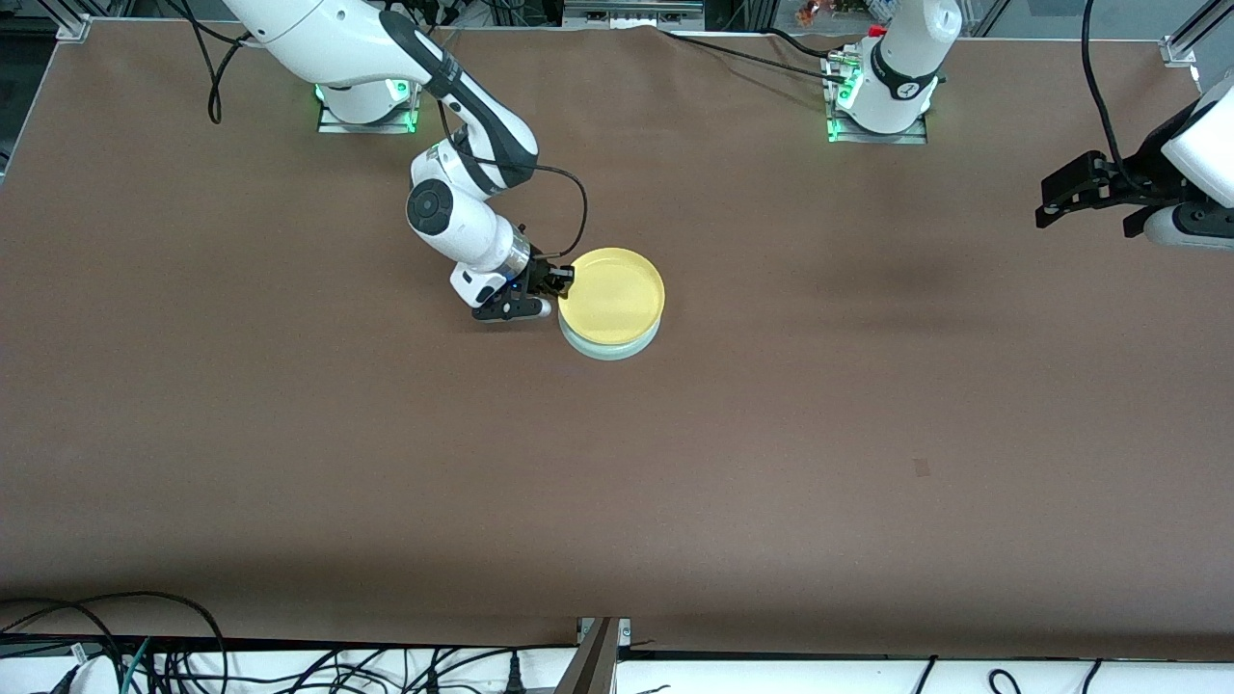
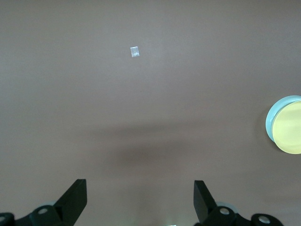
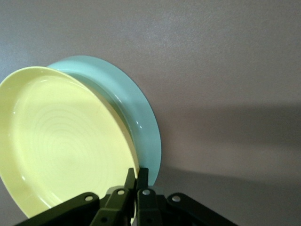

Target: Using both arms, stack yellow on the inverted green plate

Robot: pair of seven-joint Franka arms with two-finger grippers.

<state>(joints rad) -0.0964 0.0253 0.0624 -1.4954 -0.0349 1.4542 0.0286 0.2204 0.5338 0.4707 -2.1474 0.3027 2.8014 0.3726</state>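
The yellow plate [image 1: 613, 295] lies right side up on the pale green plate [image 1: 609, 349], which shows only as a rim beneath it, in the middle of the table. My right gripper [image 1: 562, 280] is shut on the yellow plate's rim at the edge toward the right arm's end. In the right wrist view the fingers [image 3: 137, 177] pinch the yellow plate's rim [image 3: 61, 146], with the green plate [image 3: 141, 117] under it. My left gripper [image 1: 1060, 198] is open and empty, up in the air over the left arm's end of the table. Both plates show small in the left wrist view [image 2: 288, 128].
A small pale scrap [image 1: 922, 467] lies on the brown table nearer the front camera; it also shows in the left wrist view [image 2: 134, 52]. The arm bases [image 1: 366, 101] [image 1: 879, 111] stand along the table's back edge. Cables hang along the front edge.
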